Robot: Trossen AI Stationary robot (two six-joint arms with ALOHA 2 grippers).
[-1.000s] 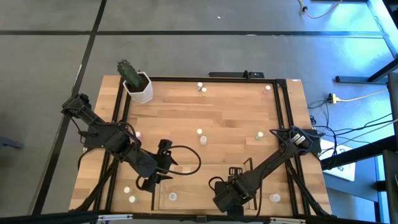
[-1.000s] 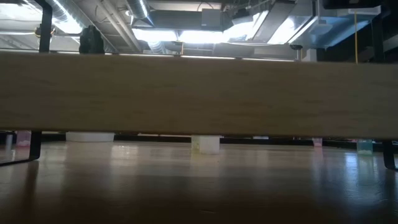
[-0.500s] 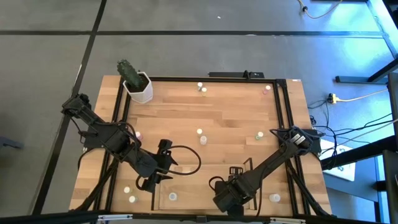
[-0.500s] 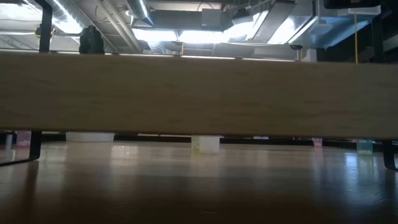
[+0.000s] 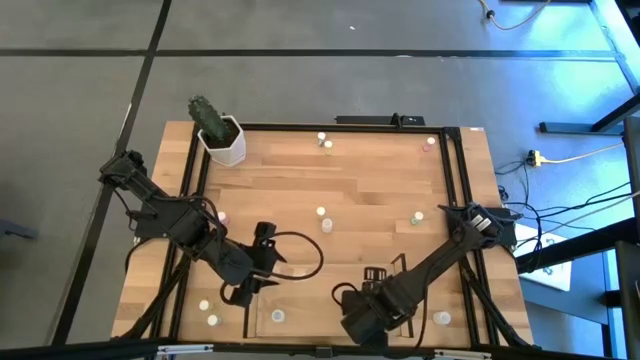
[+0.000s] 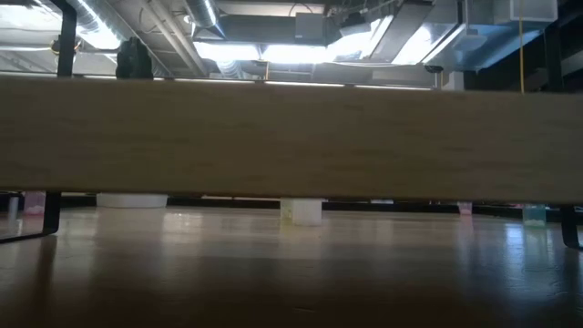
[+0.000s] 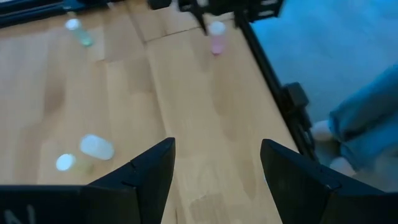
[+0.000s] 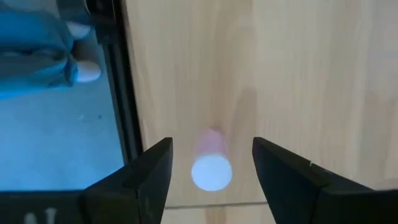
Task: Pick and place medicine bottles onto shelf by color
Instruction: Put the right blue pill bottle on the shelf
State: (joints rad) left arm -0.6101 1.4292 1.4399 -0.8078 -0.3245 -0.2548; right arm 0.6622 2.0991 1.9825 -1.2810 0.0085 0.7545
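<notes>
My right pincer (image 8: 208,163) is spread apart with a pink bottle (image 8: 211,163) standing between its fingers, near the desk (image 8: 298,74) edge. I should go straight down, then squeeze gently. My left pincer (image 7: 214,163) waits, spread apart and empty.

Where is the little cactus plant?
In the high view, the cactus pot stands at the table's far left corner, by the black frame, away from both arms.

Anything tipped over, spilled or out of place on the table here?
One small pale bottle in the left wrist view appears to stand upright beside another one. The other bottles visible look upright, scattered across the table. No spill or damage shows.
</notes>
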